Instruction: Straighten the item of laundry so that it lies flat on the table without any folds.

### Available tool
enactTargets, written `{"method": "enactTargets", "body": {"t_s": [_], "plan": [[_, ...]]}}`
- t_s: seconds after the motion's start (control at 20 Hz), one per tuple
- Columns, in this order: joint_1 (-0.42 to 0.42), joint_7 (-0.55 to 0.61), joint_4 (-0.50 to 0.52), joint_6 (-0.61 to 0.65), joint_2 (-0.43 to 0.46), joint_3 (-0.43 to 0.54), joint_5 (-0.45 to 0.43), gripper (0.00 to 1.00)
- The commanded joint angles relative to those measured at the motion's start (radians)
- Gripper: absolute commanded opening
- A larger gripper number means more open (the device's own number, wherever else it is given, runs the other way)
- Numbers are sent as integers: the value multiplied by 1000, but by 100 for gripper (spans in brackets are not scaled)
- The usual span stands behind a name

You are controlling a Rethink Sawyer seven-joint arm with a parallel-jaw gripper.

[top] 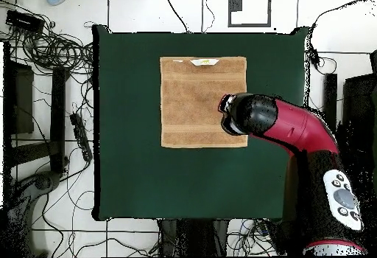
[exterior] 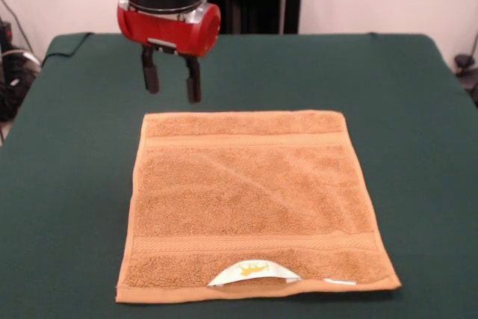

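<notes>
One towel [exterior: 254, 203] (one white label [exterior: 252, 272] showing) lies flat mid-table [exterior: 67, 184]; one gripper [exterior: 172, 84], fingers spread and empty, hangs above its far corner.

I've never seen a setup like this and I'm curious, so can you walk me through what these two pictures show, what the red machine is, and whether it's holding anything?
The red and black machine is a robot arm with a two-fingered gripper at its end. One picture is taken from across the table, facing the robot, so the arm comes down from the top. The other looks straight down from above, with the robot's base at the bottom.

On the table, which is covered in dark green cloth, lies one thing: a small orange-tan terry towel. It looks spread out flat, with woven bands near two ends. Its white label sticks up at the edge nearest the front camera.

The gripper holds nothing. It hangs open near the towel's far left corner in the front view. Cables lie on the floor around the table.
</notes>
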Motion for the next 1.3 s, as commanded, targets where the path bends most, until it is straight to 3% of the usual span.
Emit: {"method": "enactTargets", "body": {"t_s": [0.05, 0.7, 0.85, 0.95, 1.3], "plan": [[5, -57, 55, 59, 47, 134, -29, 100], [13, -54, 13, 104, 75, 128, -28, 100], [10, -83, 22, 206, 4, 116, -29, 100], [-1, -125, 23, 337, -65, 111, -27, 100], [-97, -385, -73, 641, -235, 141, -97, 100]]}}
